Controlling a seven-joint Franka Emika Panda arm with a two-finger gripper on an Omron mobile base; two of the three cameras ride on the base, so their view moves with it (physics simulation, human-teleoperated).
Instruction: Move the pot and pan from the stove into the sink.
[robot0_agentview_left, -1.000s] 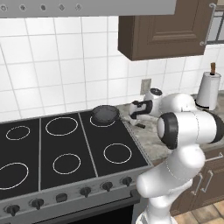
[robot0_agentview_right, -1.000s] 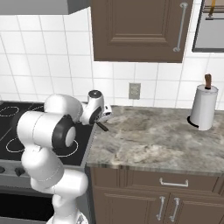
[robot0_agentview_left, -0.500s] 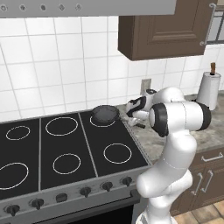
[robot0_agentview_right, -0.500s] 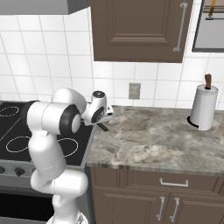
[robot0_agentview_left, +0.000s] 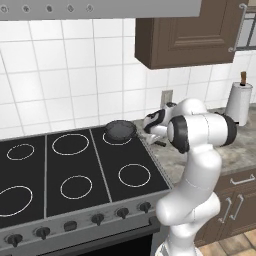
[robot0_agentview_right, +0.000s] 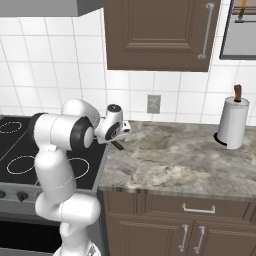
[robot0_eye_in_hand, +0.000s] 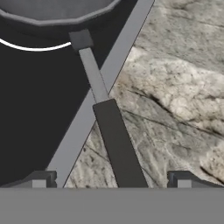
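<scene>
The small dark pan sits on the back right burner of the black stove. Its long dark handle reaches right, over the stove's edge and onto the stone counter. My gripper hangs just above that handle, open. In the hand view the handle runs up between my two fingertips toward the pan's rim, and nothing touches it. From the right base view my gripper points down at the handle's end. The pot and the sink are out of view.
A grey stone counter stretches right of the stove, with a paper towel roll standing at its far end. A wall outlet and dark upper cabinets are behind it. Knobs line the stove's front.
The hand has shifted a little left toward the pan, and the arm's elbow has swung round above it. The jaws stay open; the pan has not moved.
</scene>
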